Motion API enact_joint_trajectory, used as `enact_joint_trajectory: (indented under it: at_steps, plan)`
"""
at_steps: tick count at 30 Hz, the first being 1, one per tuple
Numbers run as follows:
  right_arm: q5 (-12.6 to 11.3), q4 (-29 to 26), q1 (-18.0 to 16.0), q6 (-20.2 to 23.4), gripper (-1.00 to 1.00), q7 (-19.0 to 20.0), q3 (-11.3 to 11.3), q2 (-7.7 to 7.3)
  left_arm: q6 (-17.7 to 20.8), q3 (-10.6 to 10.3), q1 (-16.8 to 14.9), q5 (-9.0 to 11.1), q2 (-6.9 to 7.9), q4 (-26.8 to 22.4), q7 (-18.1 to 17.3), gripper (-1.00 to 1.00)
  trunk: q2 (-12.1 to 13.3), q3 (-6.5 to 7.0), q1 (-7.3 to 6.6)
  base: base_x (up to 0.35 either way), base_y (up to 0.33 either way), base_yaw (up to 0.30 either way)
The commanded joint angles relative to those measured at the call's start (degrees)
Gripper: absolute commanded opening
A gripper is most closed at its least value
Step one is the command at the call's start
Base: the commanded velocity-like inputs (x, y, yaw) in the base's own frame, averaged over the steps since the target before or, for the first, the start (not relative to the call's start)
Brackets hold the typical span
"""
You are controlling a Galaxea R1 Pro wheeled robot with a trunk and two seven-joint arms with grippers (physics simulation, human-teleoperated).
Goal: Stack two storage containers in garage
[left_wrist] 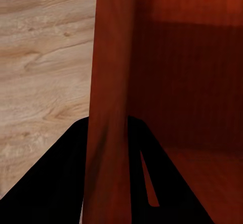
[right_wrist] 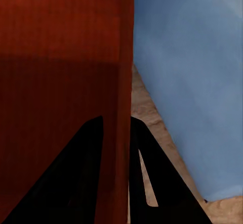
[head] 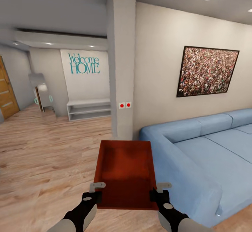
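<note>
One orange-red storage container (head: 125, 171) hangs in front of me above the light wood-plank floor of the living room, open side up. My left gripper (head: 93, 194) is shut on the container's left wall near the close corner, and my right gripper (head: 158, 195) is shut on its right wall. In the left wrist view the black fingers (left_wrist: 61, 183) straddle the red container wall (left_wrist: 109, 107). Black fingers (right_wrist: 76, 178) in the right wrist view clamp the other container wall (right_wrist: 119, 82) the same way.
A blue sofa (head: 203, 151) stands close on my right. A white pillar (head: 121, 60) with two red buttons rises straight ahead. Wood floor (head: 45, 148) opens to the left toward a hall with a white bench (head: 89, 109), a "Welcome HOME" wall and a wooden door (head: 6, 90).
</note>
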Motion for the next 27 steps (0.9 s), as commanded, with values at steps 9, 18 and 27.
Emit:
enact_joint_trajectory:
  at_steps: [9,18,27]
  plan:
    - [-0.27,0.09,0.00,-0.12,-1.00,-0.48,-1.39,-0.03,0.40,0.92,-0.02,-1.02,0.16,-0.28,0.80,-1.00,-0.05,-0.02,0.03,0.082,0.000,0.300]
    - [-0.27,0.09,-0.01,-0.12,-1.00,-0.50,-1.39,-0.02,0.40,0.92,-0.02,-1.01,0.16,-0.22,0.80,-1.00,-0.05,-0.02,0.03,0.103,0.000,0.300]
    - [-0.27,0.09,-0.01,-0.12,-1.00,-0.51,-1.39,-0.01,0.40,0.92,-0.02,-1.01,0.16,-0.19,0.80,-1.00,-0.05,-0.02,0.03,0.116,0.000,0.300]
